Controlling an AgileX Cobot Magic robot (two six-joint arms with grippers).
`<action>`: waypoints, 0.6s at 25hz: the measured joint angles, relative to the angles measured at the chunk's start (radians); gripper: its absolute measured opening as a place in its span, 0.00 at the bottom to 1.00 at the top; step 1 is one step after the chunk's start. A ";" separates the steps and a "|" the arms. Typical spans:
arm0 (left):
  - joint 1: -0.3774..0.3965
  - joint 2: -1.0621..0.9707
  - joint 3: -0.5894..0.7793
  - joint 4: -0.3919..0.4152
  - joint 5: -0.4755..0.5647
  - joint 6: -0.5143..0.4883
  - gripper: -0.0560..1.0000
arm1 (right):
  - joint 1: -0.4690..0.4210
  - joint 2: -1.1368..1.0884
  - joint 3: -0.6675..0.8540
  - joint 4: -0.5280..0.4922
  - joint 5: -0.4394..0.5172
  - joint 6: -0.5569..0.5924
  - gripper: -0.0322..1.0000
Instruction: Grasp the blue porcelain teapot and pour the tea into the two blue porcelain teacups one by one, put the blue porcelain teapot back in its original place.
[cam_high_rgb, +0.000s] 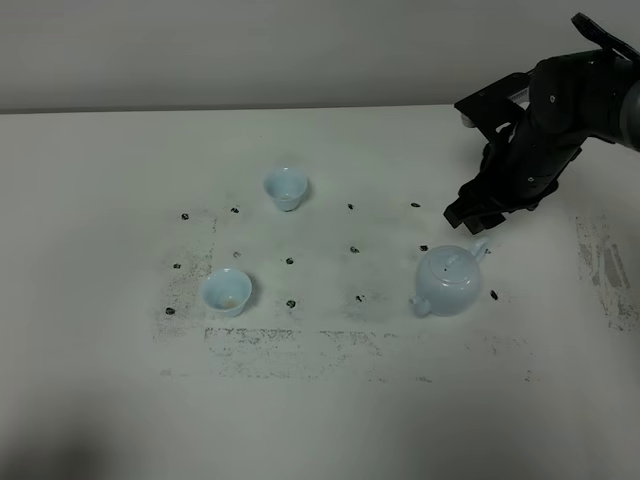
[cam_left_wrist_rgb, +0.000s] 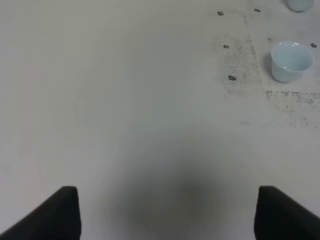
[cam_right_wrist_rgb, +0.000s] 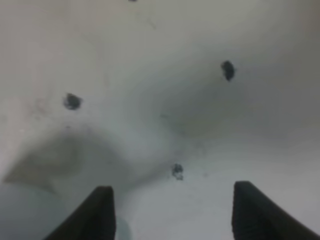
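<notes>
Teapot (cam_high_rgb: 450, 282) is sitting lower right; right pincer (cam_high_rgb: 470, 215) is hovering open just above it in frame, left pincer (cam_left_wrist_rgb: 167, 215) also open.

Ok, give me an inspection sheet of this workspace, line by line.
Surface: white table, scuffed, with dark specks in a rough grid.
Job's things: blue porcelain teapot upright, lid on; far teacup and near teacup upright, both apart from it.
Clutter: nothing seen.
Grippers: right gripper open, empty, close behind the teapot, not gripping it; left gripper open, empty, over bare table.
Cables: nothing seen.
Surroundings: plain pale wall behind the table.
</notes>
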 joint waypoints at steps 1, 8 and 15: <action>0.000 0.000 0.000 0.000 0.000 0.000 0.70 | 0.000 0.000 0.000 -0.002 0.001 0.001 0.51; 0.000 0.000 0.000 0.000 0.000 0.000 0.70 | 0.000 0.009 -0.004 -0.006 0.055 0.003 0.50; 0.000 0.000 0.000 0.000 0.000 0.000 0.70 | 0.000 0.009 -0.004 -0.011 0.128 0.027 0.50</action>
